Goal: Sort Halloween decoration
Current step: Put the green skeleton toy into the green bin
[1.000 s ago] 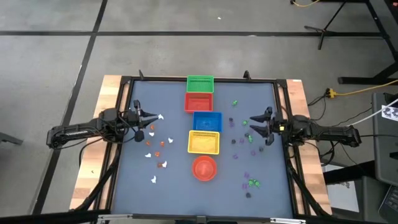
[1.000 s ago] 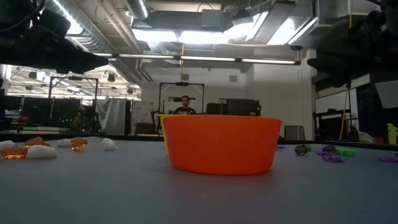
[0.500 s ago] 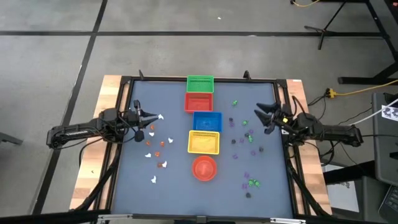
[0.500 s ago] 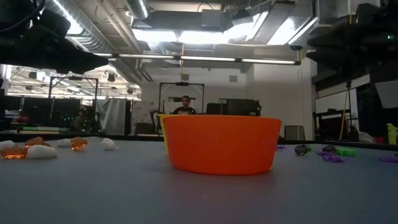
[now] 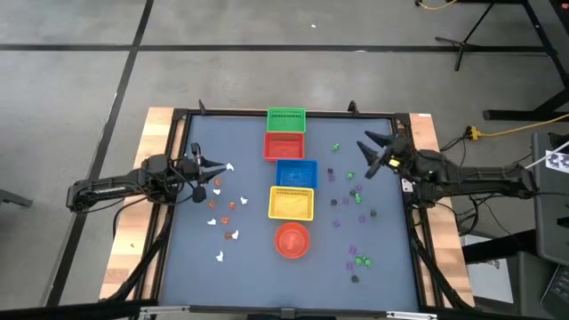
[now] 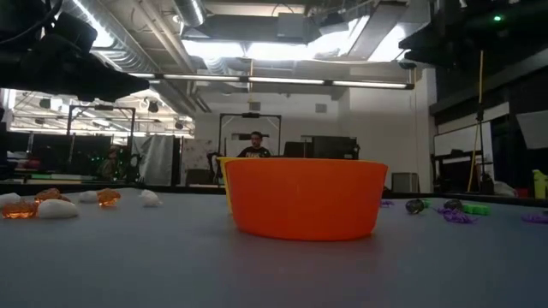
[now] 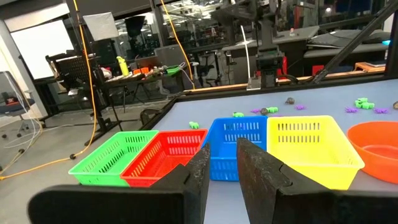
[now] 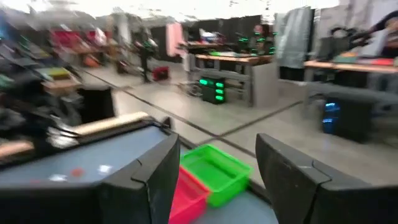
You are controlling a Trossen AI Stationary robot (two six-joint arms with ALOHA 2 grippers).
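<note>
With trinkets lying loose either side of the basket row (image 5: pixel 290 169), white and orange (image 5: pixel 222 206) leftward, purple and green (image 5: pixel 351 200) rightward, the right gripper (image 5: pixel 375 153) hangs half open above its scatter and should descend squarely over one piece, while the left gripper (image 5: pixel 213 169) waits, fingers nearly together, holding nothing I can see.

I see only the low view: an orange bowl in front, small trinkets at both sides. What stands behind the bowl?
Observer: A row of four baskets; the yellow basket is nearest the orange bowl, then the blue basket.
Operator: And the two farthest?
Observer: The red basket, then the green basket at the far edge.
Operator: Where are the end effectors?
Observer: The right end effector, open, hangs over the green and purple trinkets; the left end effector is by the white and orange trinkets.
</note>
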